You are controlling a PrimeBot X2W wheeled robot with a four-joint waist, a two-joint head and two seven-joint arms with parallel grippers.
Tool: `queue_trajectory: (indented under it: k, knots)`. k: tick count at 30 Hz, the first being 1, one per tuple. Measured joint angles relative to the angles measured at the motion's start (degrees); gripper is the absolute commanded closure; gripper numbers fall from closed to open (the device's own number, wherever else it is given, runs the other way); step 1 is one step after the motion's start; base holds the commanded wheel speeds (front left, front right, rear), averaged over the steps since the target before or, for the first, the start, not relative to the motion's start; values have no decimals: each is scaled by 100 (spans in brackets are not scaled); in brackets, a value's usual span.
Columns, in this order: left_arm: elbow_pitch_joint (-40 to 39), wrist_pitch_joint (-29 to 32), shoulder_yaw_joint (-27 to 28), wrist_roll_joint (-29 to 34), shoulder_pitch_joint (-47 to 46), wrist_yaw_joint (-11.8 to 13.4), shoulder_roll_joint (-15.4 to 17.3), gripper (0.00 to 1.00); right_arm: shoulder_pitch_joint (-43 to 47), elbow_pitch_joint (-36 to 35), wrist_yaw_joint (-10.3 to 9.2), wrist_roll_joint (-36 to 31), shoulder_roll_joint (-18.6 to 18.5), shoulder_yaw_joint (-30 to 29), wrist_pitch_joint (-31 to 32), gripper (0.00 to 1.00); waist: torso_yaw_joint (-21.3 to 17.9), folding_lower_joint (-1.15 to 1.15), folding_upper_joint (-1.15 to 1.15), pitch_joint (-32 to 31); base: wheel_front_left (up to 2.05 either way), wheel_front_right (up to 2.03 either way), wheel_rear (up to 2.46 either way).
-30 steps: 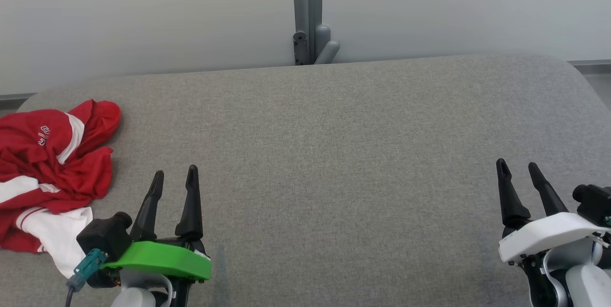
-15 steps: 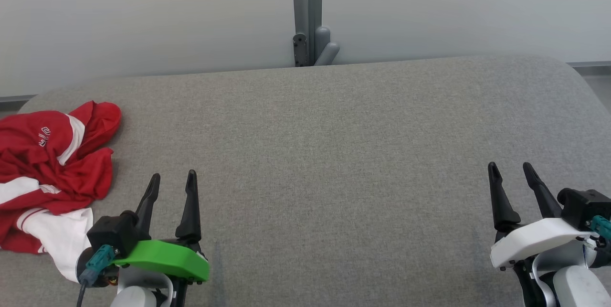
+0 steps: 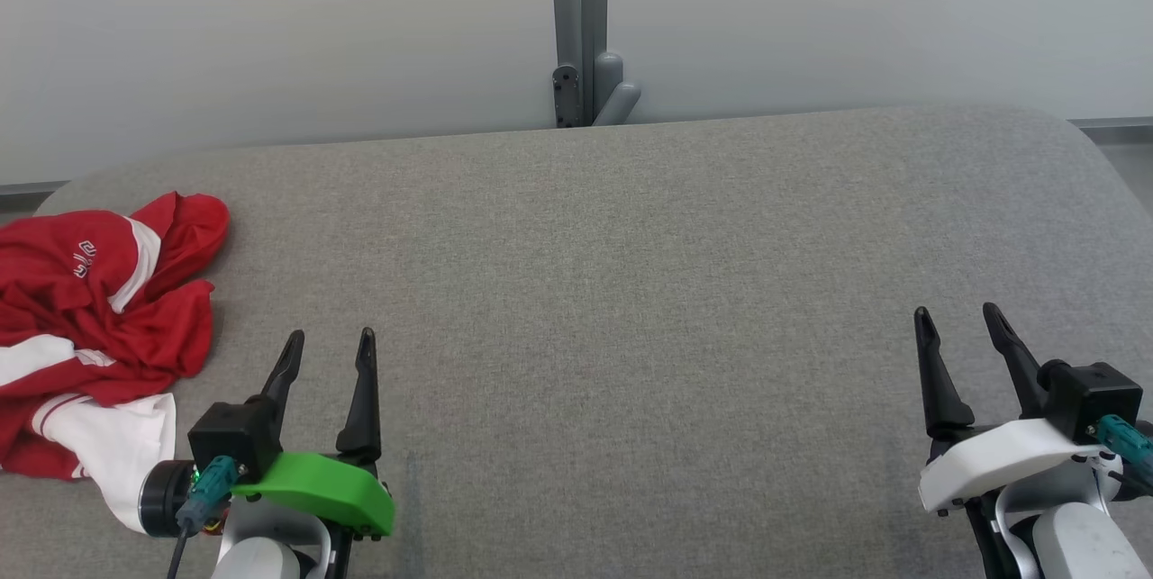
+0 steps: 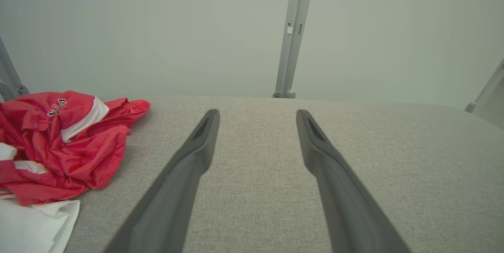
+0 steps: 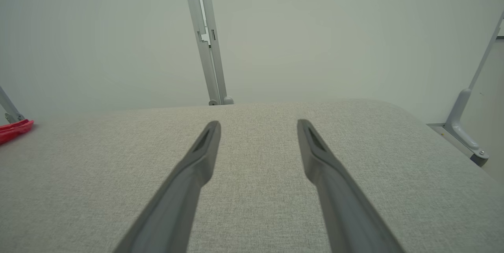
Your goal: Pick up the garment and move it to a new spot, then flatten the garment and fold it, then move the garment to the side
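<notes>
Left pincer (image 3: 331,338) and right pincer (image 3: 956,312) about as high as before, agape, empty; crumpled red-white garment (image 3: 99,309).

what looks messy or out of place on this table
The red and white garment lies crumpled in a heap near the left edge of the table, bunched over itself rather than spread flat. Nothing else looks odd.

Soft, creased cloth: crumpled red-and-white garment (image 3: 99,291) at the left. Coarse matt woven fabric over the broad grey padded table (image 3: 630,291). Smooth painted metal: upright grey post (image 3: 579,3) at the far edge. Matt dark plastic fingers (image 3: 363,399), smooth green plastic shell (image 3: 315,489) on the left gripper (image 3: 329,336), white on the right gripper (image 3: 956,312).
</notes>
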Motion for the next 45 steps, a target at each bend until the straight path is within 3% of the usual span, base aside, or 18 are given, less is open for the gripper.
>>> queue_trajectory:
  k: [23,45]
  knots:
    - [269,-7,-36,602,-108,63,21,0,1,212,0,-379,129,35,-305,0,29,0,0,-18,0,0,0]
    - [304,-60,-97,494,-120,131,15,0,4,264,1,-192,165,-22,-196,0,63,0,0,39,0,0,0]
